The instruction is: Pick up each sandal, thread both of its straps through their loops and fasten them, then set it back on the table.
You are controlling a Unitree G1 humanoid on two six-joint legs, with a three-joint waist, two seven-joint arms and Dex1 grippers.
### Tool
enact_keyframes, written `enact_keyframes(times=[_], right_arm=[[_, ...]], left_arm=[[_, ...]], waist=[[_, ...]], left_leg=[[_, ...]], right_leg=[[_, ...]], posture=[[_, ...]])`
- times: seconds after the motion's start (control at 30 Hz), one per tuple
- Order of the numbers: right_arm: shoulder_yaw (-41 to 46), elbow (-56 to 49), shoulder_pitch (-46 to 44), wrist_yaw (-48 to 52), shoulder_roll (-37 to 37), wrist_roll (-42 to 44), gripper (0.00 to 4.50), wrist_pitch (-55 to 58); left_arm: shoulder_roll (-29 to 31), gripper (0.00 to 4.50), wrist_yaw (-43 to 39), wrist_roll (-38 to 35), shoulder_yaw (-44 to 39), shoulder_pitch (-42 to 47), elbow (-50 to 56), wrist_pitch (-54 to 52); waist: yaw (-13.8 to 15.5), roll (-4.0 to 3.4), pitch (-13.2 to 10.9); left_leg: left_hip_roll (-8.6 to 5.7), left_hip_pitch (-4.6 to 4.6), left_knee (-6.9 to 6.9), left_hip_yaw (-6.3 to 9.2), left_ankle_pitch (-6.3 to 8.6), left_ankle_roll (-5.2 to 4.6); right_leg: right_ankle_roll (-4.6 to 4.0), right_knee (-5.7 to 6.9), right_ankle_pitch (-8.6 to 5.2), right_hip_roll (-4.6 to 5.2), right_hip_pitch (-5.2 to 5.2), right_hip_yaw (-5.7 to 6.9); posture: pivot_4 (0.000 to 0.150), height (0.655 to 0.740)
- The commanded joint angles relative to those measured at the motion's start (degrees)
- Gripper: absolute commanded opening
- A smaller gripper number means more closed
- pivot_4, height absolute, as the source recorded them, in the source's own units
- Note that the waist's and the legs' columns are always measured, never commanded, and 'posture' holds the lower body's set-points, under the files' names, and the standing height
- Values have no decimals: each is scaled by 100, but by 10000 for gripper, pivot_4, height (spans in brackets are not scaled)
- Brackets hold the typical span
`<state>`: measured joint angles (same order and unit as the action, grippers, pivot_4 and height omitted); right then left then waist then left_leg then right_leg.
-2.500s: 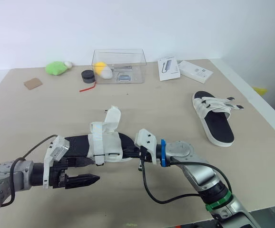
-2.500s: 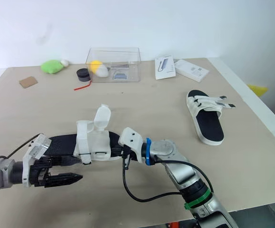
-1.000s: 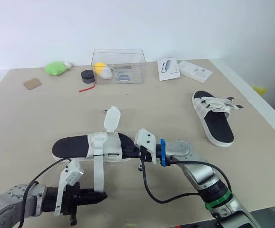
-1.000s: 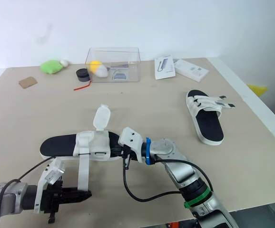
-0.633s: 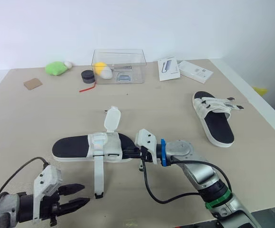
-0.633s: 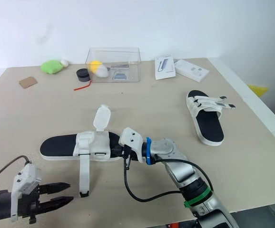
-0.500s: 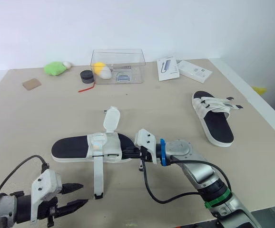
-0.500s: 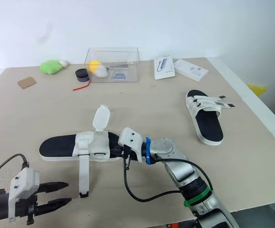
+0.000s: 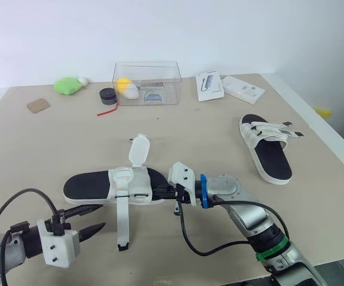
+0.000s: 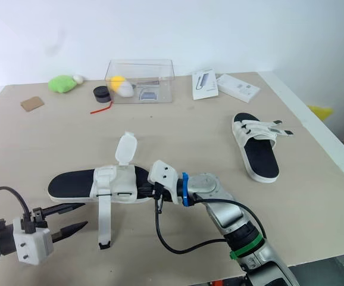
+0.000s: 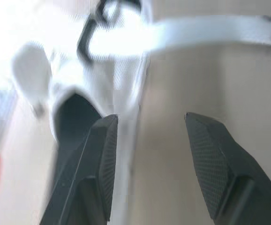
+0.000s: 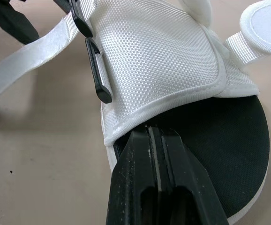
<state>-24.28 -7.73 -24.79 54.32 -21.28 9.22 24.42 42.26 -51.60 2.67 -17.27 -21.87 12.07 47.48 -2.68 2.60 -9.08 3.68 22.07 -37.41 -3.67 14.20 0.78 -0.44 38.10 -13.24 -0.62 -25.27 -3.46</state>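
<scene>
Beige table (image 9: 47,137), first in our listing. On it we note the near sandal (image 9: 94,186), white over black, at centre, one strap (image 9: 122,221) trailing loose across the tabletop; the far sandal (image 9: 268,150) lies well to the right. The right gripper (image 9: 163,192) is clamped on the near sandal's right end. The left gripper (image 9: 100,216), fingers spread and empty, sits just beside its heel.

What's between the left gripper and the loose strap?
Nothing visible. The open left gripper points toward the strap trailing from the sandal, with just bare table between them.
</scene>
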Motion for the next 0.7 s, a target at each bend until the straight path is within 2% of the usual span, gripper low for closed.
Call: enact_keyframes(times=[0.03, 0.23, 0.4, 0.67, 0.7], right_arm=[[-141, 148, 49, 59, -39, -80, 0, 58], [-159, 195, 10, 46, 8, -97, 0, 27], [-172, 222, -14, 47, 23, -110, 0, -6], [-140, 197, -4, 14, 7, -124, 0, 12], [-136, 198, -2, 10, 8, -122, 0, 16]], left_arm=[[14, 23333, 387, 387, -66, 61, -320, 1270], [-68, 23333, 777, 1107, 192, 138, -702, 2317], [-237, 23333, 986, 1403, 704, 426, -552, 2336], [-106, 23333, 1438, 1852, 1150, 657, -653, 2413], [-85, 21126, 1491, 1904, 1182, 670, -673, 2424]], waist=[[0, 0, 0], [-2, 0, 0], [-4, 1, 3], [-7, 3, 8], [-7, 3, 8]], left_leg=[[0, 0, 0, 0, 0, 0], [8, -3, 0, -9, 1, 1], [9, -10, 0, -21, 1, 1], [11, -17, 2, -30, 1, 1], [11, -17, 2, -30, 1, 1]], right_leg=[[0, 0, 0, 0, 0, 0], [19, 0, 12, -1, 0, 0], [18, 0, 13, -1, 1, -3], [24, 1, 22, -7, 2, -10], [25, 1, 23, -7, 2, -10]], posture=[[1500, 7400], [1500, 7400], [1500, 7400], [1500, 7400], [1500, 7400]])
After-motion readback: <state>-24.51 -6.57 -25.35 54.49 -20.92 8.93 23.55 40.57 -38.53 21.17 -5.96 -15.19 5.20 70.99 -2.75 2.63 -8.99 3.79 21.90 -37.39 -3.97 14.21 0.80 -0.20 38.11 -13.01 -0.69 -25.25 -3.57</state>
